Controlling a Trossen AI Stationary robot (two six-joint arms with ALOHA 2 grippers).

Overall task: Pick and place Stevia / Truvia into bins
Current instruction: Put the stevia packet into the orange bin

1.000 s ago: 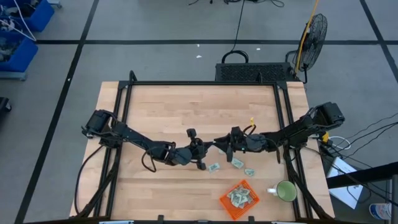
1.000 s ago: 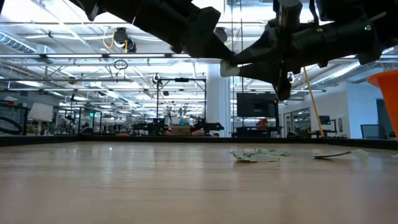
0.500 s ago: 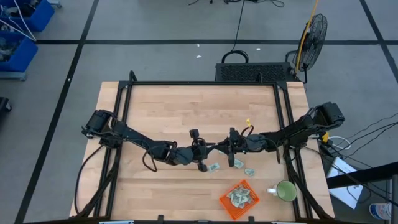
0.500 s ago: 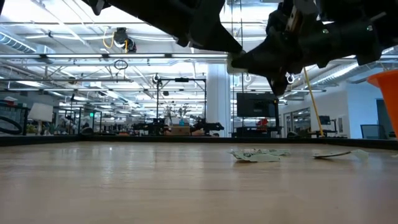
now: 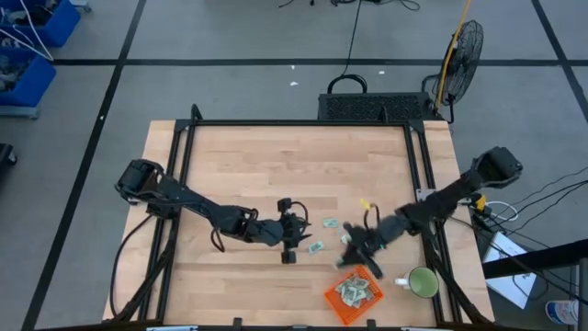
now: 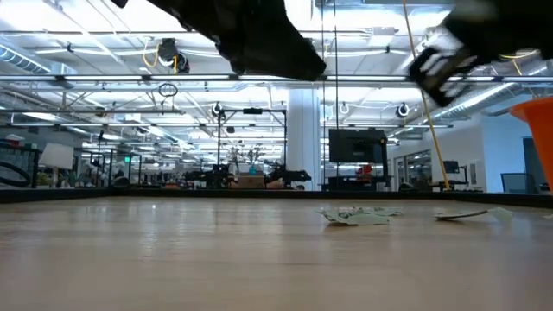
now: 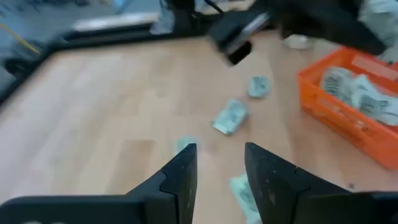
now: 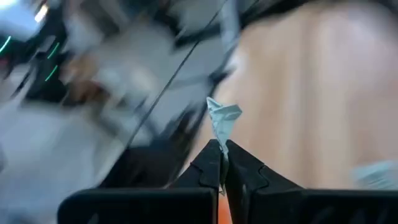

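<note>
Several pale green and white sachets lie flat on the wood: one near my left gripper, another farther off. The left wrist view shows that gripper open above the table, with sachets ahead of it and one between its fingers' line. My right gripper hovers at the far left side of the orange basket and is shut on a sachet. The basket holds several sachets. My right gripper pinches one crumpled sachet between its two shut fingertips, by its lower end. The rest of the sachet sticks out beyond the fingertips. It is lifted clear of the table.
A round green mug stands right of the basket near the table's near right corner. The black frame rails run along the table's sides. Bare wood spreads over the far half. The low view shows sachets and the basket's edge.
My right gripper, shut on the sachet, has swung fast from the table's middle toward the near right, ending beside the orange basket. Its departure uncovers a sachet on the wood. My left gripper has drifted slightly toward the near edge and has opened partway.
</note>
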